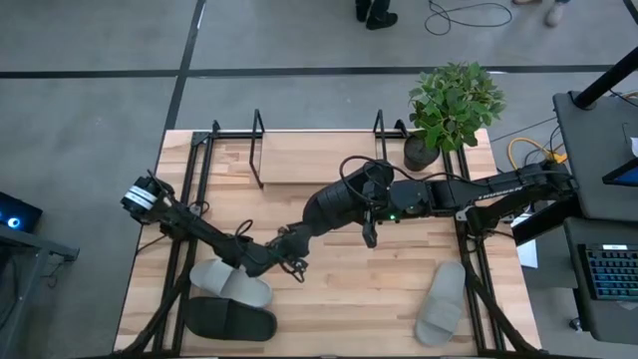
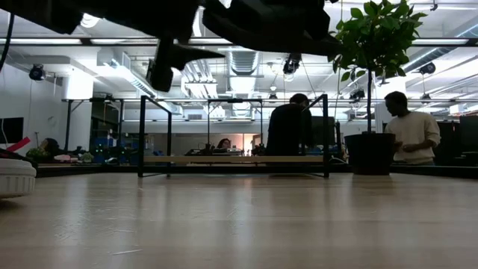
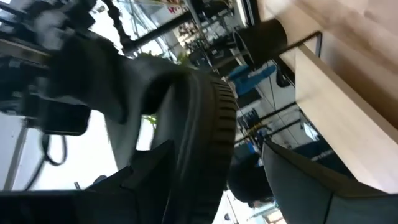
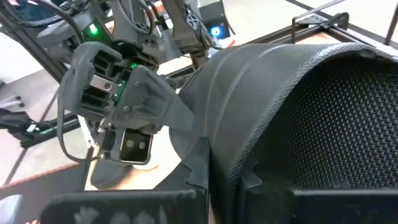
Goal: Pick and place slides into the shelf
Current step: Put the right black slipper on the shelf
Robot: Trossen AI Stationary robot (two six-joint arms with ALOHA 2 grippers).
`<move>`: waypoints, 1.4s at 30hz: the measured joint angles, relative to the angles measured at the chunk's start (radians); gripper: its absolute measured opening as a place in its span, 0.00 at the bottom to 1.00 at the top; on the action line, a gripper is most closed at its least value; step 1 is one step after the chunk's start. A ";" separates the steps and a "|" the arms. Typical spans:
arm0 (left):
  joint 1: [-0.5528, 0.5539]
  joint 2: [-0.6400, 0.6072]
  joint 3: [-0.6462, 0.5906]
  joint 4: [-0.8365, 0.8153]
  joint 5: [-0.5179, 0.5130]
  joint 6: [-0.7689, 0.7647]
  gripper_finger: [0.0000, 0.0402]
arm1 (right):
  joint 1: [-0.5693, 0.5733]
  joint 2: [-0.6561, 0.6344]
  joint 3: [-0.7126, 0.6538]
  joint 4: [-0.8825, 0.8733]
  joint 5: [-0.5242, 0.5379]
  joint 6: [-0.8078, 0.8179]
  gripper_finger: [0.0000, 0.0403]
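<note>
The right claw, with the left (image 1: 299, 239) not yet gripping, holds one black slide (image 1: 334, 207) aloft mid-handover above the tabletop (image 1: 399, 279); next we carry it onto the shelf (image 1: 319, 160)

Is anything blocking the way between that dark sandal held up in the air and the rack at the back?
Nothing visible does. The dark slide hangs over bare table, and the shelf just behind it looks empty. The potted plant stands off to one side.

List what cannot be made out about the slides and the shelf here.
Dark slide: high view, both arms overlap its ends.
A light grey slide: low view, cut off by the left edge.
Shelf: left wrist view, blurred, only one end shows beside the dark slide.
</note>
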 joint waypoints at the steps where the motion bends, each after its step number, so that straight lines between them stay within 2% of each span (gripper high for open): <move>1: 0.005 0.006 0.004 0.002 0.000 -0.011 0.57 | 0.000 0.000 0.000 -0.003 0.000 0.000 0.03; 5: 0.015 0.018 0.019 0.006 0.000 -0.047 0.55 | 0.000 0.000 0.000 -0.005 -0.001 -0.001 0.03; 8: 0.016 0.014 0.021 0.026 0.000 -0.049 0.47 | 0.000 0.000 0.000 -0.004 -0.001 -0.008 0.03; 11: 0.016 0.013 0.021 0.073 0.000 -0.050 0.33 | 0.000 0.000 0.000 -0.004 0.000 -0.010 0.03; 15: 0.017 0.012 0.019 0.073 0.000 -0.045 0.08 | 0.000 0.000 0.000 0.001 0.000 -0.012 0.03; 16: 0.016 0.012 0.019 0.072 0.002 -0.048 0.06 | 0.000 0.000 0.000 0.000 -0.001 -0.014 0.03; 21: 0.017 0.012 0.031 0.072 0.002 -0.143 0.06 | 0.000 -0.001 0.000 0.003 0.000 -0.018 0.03; 33: 0.021 0.012 0.033 0.083 -0.012 -0.155 0.06 | 0.000 -0.004 0.000 0.002 0.002 -0.081 0.04; 36: 0.022 0.012 0.040 0.091 -0.011 -0.180 0.06 | 0.000 -0.013 0.000 0.006 0.031 -0.117 0.09; 42: 0.027 0.002 0.041 0.160 -0.018 -0.185 0.06 | 0.000 -0.045 0.000 0.028 0.064 -0.170 0.25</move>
